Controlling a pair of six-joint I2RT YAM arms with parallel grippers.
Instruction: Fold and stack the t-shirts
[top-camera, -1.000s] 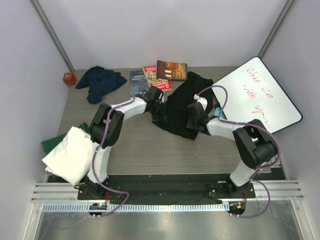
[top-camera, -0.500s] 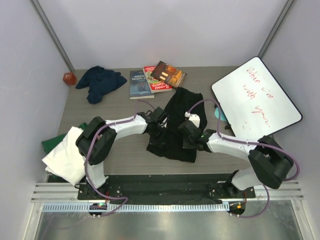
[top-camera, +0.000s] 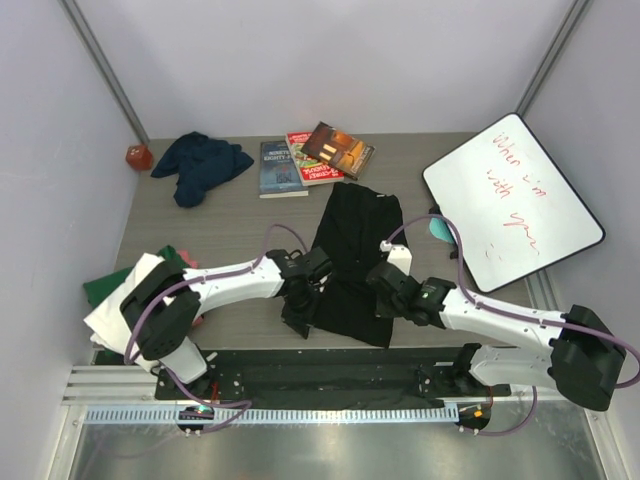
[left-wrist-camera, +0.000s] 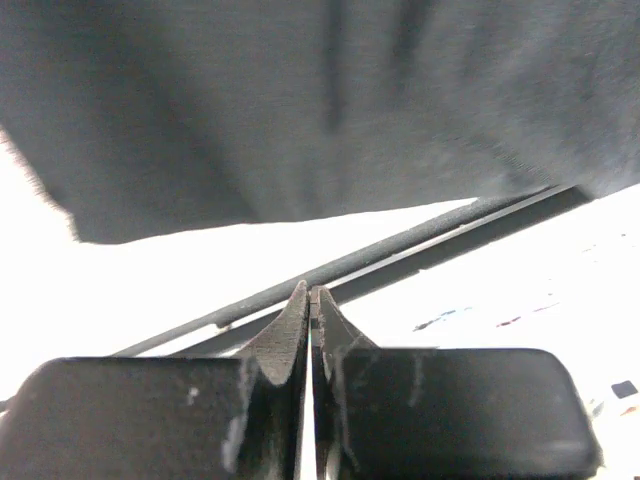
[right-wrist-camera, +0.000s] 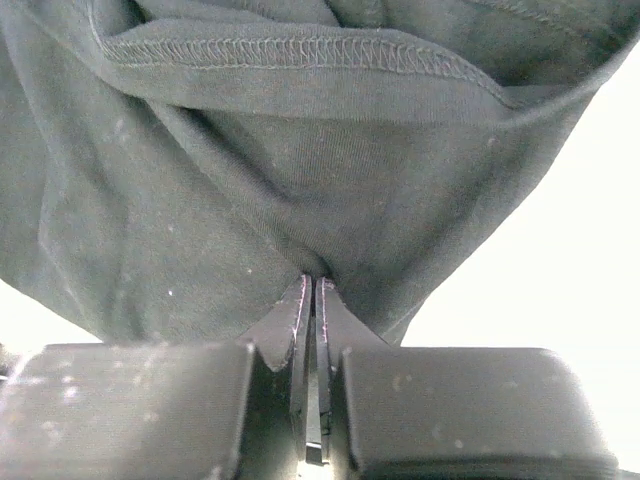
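The black t-shirt (top-camera: 350, 250) lies stretched lengthwise in the middle of the table, from the books down to the near edge. My right gripper (top-camera: 381, 300) is at its near right side, shut on a pinched fold of the black cloth (right-wrist-camera: 250, 180), which bunches at the gripper's tips (right-wrist-camera: 315, 281). My left gripper (top-camera: 298, 318) is at the shirt's near left corner. In the left wrist view its jaws (left-wrist-camera: 312, 291) are shut, the black cloth (left-wrist-camera: 300, 100) spans the top, and no cloth shows between the tips. A crumpled navy shirt (top-camera: 200, 162) lies at the back left.
A folded white shirt (top-camera: 140, 305) lies on a green one (top-camera: 100, 285) at the left edge. Books (top-camera: 310, 155) lie at the back centre. A whiteboard (top-camera: 510, 200) leans at the right, with a teal mat (top-camera: 438, 228) beside it. A small red object (top-camera: 138, 156) sits in the back left corner.
Both arms have drawn back toward the near edge. The black shirt came with them and went from a bunched heap to a long, flatter strip. One book at the back has turned.
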